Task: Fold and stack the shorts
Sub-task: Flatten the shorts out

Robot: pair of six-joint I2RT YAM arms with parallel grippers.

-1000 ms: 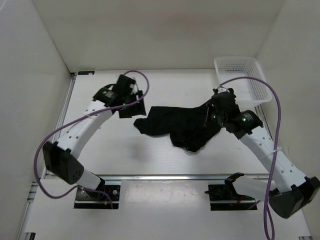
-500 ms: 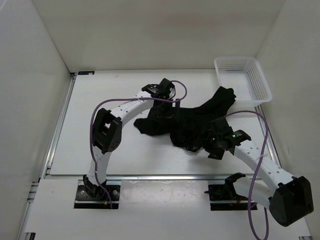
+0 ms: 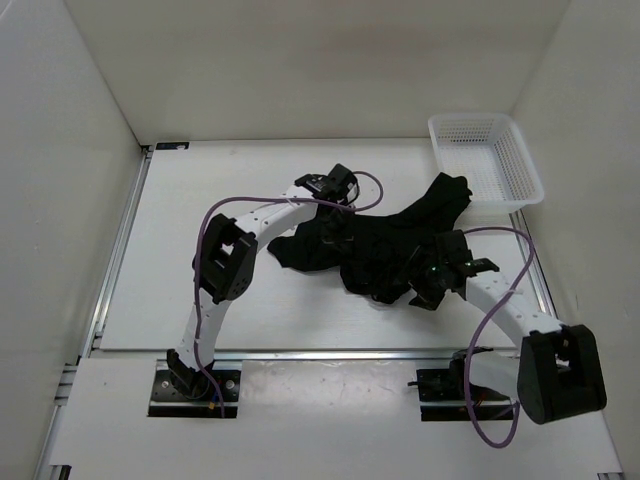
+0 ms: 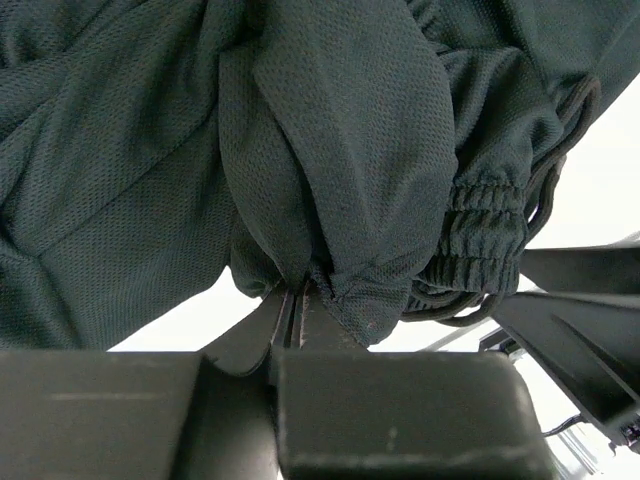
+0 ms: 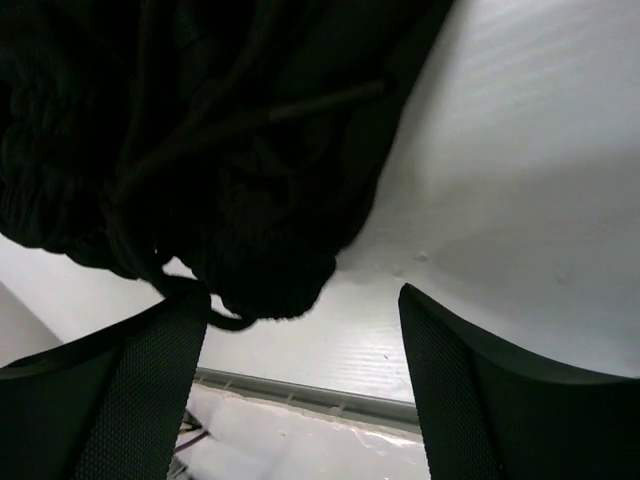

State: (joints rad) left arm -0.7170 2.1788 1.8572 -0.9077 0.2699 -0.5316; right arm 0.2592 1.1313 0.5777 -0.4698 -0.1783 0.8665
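Observation:
The black shorts (image 3: 375,245) lie crumpled in a heap in the middle of the table, one end reaching toward the basket. My left gripper (image 3: 333,210) is at the heap's lower edge. In the left wrist view it (image 4: 296,297) is shut on a fold of the shorts (image 4: 340,150), beside the elastic waistband (image 4: 482,215). My right gripper (image 3: 425,290) sits at the heap's lower right edge. The right wrist view shows it (image 5: 300,345) open, its fingers (image 5: 150,385) low over the table, with a bunched edge of the shorts (image 5: 220,180) and its drawstring (image 5: 300,105) just ahead.
A white mesh basket (image 3: 500,185) stands at the table's back right corner, just past the shorts' far end. White walls close in the table on three sides. A metal rail (image 3: 330,352) runs along the near edge.
My left arm swung from the far left onto the shorts and shut on a fold. My right gripper opened and came down to the near right edge.

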